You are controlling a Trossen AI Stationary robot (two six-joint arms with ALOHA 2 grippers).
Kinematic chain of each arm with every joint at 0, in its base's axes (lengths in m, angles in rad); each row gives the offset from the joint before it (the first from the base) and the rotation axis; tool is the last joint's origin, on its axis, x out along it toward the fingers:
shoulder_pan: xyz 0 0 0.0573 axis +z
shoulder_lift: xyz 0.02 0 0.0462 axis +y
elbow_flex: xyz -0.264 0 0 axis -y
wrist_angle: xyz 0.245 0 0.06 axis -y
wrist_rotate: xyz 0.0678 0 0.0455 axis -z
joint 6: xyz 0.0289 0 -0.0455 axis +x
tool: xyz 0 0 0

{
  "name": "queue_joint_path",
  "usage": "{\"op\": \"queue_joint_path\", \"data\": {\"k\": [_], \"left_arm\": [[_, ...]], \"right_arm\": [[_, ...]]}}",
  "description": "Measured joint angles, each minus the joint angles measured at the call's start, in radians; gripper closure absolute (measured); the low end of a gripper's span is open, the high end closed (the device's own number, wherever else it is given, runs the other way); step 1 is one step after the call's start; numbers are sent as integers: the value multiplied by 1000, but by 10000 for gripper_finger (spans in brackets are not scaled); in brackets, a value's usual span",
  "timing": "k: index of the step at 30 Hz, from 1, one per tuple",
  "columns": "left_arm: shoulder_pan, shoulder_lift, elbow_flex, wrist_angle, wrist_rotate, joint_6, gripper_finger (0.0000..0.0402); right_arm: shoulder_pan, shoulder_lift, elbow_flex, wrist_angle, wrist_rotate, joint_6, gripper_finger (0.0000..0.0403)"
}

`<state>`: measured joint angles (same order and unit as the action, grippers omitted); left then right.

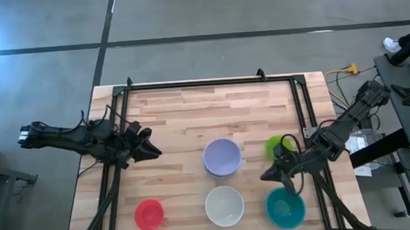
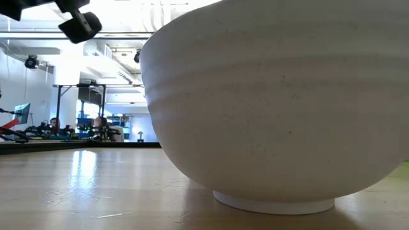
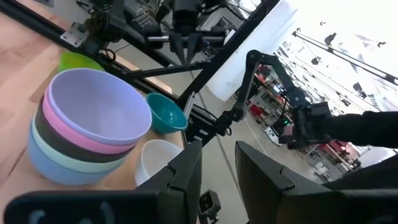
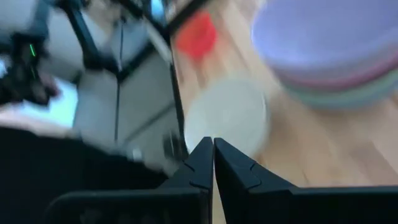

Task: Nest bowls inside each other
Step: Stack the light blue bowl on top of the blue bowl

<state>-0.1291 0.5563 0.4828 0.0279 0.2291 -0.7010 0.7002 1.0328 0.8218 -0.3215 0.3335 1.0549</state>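
right gripper (image 1: pixel 271 174) pressed together, between lavender-topped stack (image 1: pixel 222 157) and teal bowl (image 1: pixel 285 208) | left gripper (image 1: pixel 152 147) spread, waiting at table's left | white bowl (image 1: pixel 224 205), red bowl (image 1: pixel 149 214) apart

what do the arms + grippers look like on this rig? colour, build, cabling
Both arms are dark, near-black, built of slim jointed links, with loose black cables looping alongside. The left gripper and right gripper each end in two flat, angular black fingers tapering toward the tips. No markings or labels are legible on them.
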Motion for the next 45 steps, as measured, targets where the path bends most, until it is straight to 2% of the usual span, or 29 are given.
{"op": "queue_joint_path", "data": {"k": [3,8,11,19,27,40,45], "left_arm": [[0,36,1,55,0,-1,320],[0,86,2,108,1,-49,320],[-3,115,1,123,1,-55,320],[-4,152,7,154,2,-78,320],[-4,170,8,153,2,-77,320],[-4,163,12,153,2,-79,320],[-4,161,12,153,2,-80,320]], "right_arm": [[0,-21,-21,-80,-126,-54,394],[0,-7,-5,-315,-324,-185,385],[0,9,7,-396,-392,-253,363],[-7,47,8,-403,-385,-297,291],[-7,195,7,-392,-385,-369,247],[-7,385,7,-336,-428,-438,246],[-7,443,7,-330,-447,-429,270]]}}
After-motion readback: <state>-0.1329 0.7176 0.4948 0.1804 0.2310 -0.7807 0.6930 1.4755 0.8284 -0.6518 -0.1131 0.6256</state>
